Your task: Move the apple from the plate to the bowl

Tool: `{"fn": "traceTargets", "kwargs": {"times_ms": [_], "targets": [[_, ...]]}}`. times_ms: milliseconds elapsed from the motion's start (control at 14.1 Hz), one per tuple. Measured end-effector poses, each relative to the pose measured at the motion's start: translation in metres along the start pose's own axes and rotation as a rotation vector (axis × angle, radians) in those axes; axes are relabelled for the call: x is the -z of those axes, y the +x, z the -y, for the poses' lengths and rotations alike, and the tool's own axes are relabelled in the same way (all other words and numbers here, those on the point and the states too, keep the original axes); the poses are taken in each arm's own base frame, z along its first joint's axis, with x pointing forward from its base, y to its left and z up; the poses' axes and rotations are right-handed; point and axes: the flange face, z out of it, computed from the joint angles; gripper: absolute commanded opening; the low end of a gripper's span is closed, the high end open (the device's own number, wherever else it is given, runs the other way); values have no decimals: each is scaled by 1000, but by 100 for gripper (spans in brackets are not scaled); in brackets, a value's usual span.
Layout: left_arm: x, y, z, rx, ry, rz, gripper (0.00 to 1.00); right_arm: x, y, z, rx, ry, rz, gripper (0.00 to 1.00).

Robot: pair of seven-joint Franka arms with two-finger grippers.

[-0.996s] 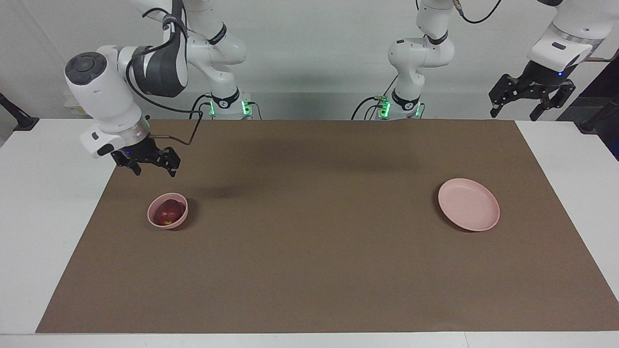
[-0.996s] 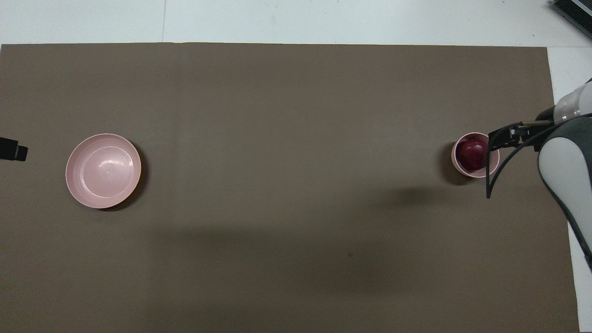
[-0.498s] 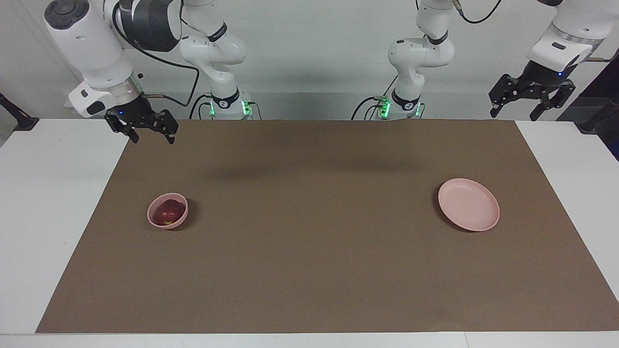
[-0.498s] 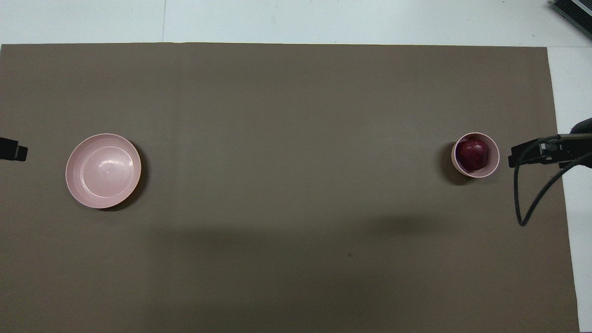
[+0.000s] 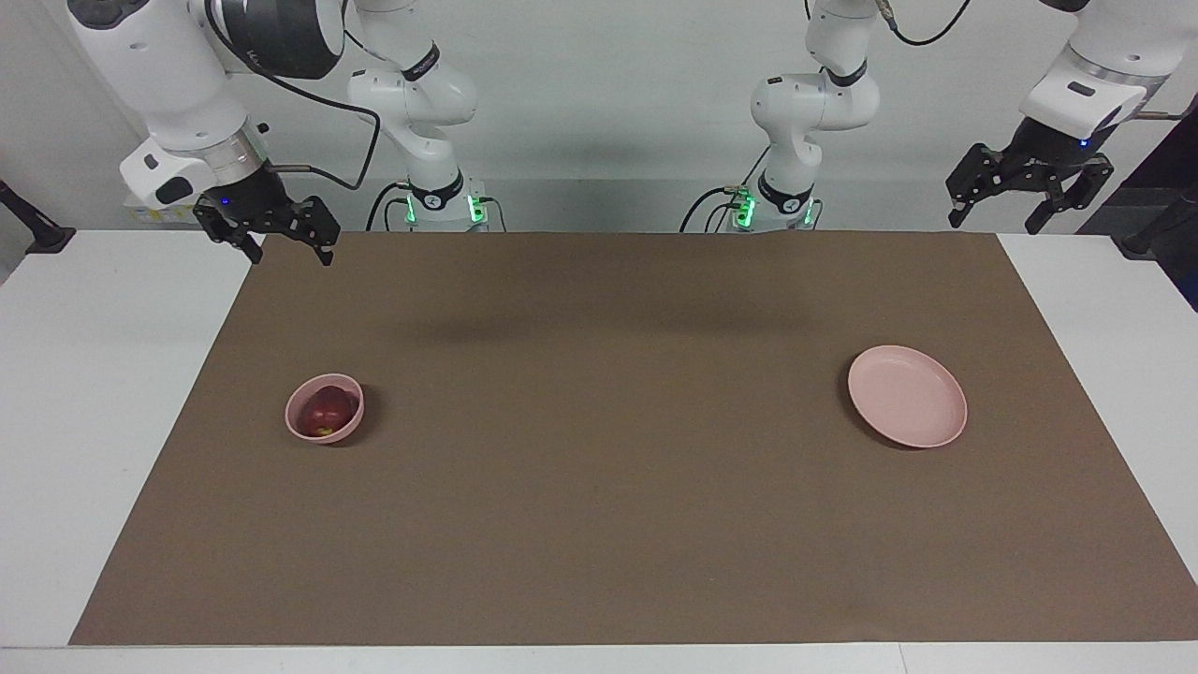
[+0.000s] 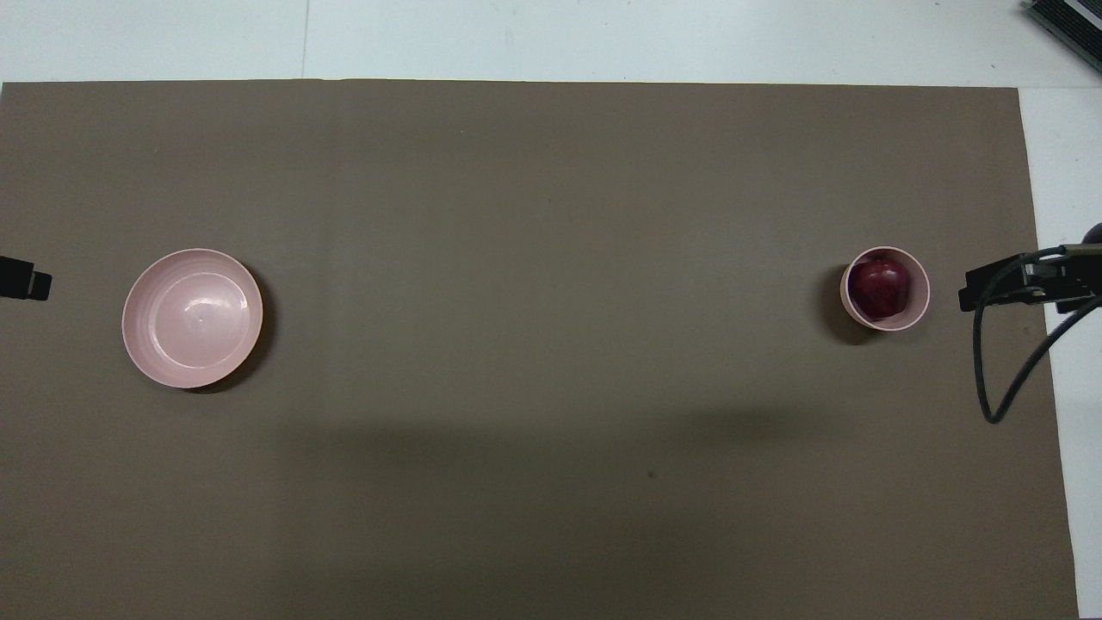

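Brown mat [image 5: 608, 487] lies flat on the white surface [image 5: 103, 393], covering most of it; bare white strips show at both ends and along the edge farthest from the robots. Dark ribbed object [image 6: 1067, 19] sits just off the surface's far corner, overhead view.
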Motion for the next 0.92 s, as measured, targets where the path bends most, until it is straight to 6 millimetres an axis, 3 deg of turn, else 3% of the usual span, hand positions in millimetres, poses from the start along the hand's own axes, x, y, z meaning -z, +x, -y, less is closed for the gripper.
{"fn": "traceTargets", "kwargs": {"times_ms": [213, 569, 924], "targets": [[0, 0, 0, 0, 0, 0, 100, 0, 3, 0, 0, 0, 0, 100], [0, 0, 0, 0, 0, 0, 100, 16, 4, 0, 0, -1, -35, 100], [0, 0, 0, 0, 0, 1, 100, 14, 5, 0, -1, -1, -31, 100]]}}
